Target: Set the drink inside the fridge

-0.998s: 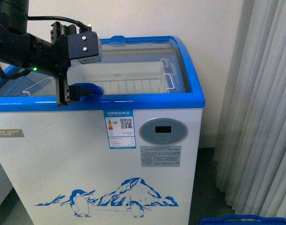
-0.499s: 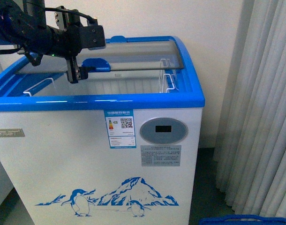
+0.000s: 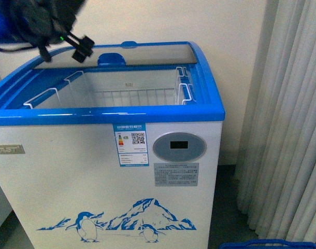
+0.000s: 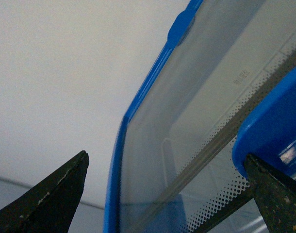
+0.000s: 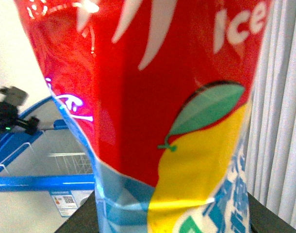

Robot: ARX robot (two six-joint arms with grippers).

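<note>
The fridge (image 3: 106,171) is a white chest with a blue rim and a penguin picture on its front. Its curved glass lid (image 3: 147,52) lies slid to the back, so the wire basket (image 3: 127,96) inside shows. My left gripper (image 3: 79,47) hovers blurred over the back left of the rim, just left of the lid's blue handle (image 3: 111,58). In the left wrist view that gripper (image 4: 165,194) is open and holds nothing, with the handle (image 4: 279,131) beside one finger. My right gripper (image 5: 172,224) is shut on the drink (image 5: 153,97), whose red label fills the right wrist view.
A grey-white curtain (image 3: 287,129) hangs to the right of the fridge. A blue bin edge (image 3: 261,244) shows on the floor at the lower right. A plain wall stands behind the fridge. The right arm is out of the front view.
The glass lid has slid from the front rim to the back with its blue handle. My left gripper went back and up with it and now sits left of the handle.
</note>
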